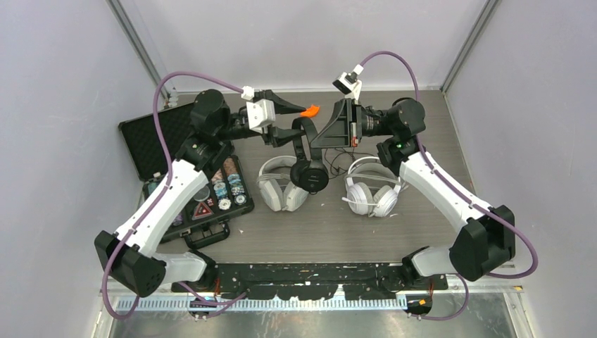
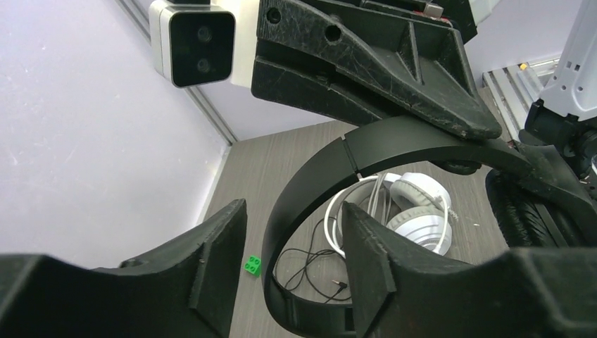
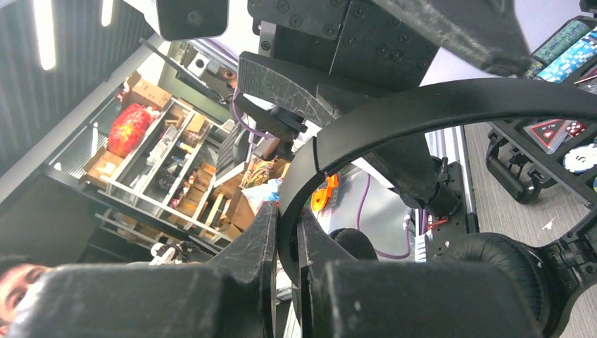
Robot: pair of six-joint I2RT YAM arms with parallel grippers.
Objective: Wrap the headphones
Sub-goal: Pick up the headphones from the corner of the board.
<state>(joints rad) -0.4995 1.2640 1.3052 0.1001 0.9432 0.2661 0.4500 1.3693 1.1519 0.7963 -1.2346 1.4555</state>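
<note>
Headband of black headphones (image 1: 310, 174) pinched in right gripper (image 3: 287, 236), held up over table (image 1: 422, 232) middle; left gripper (image 2: 292, 232) straddles it, jaws half open, nothing gripped, likely second hold for wrapping.

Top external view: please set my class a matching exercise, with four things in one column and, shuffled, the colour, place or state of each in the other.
Things:
1 black headphones
2 case
3 left gripper
4 headphones by the right arm

States:
A jaws apart around the black band
B white, lying on the table
C open, chips inside
D held up, band clamped in the right gripper

Pairs: 1-D, 2-C, 3-A, 4-B
</note>
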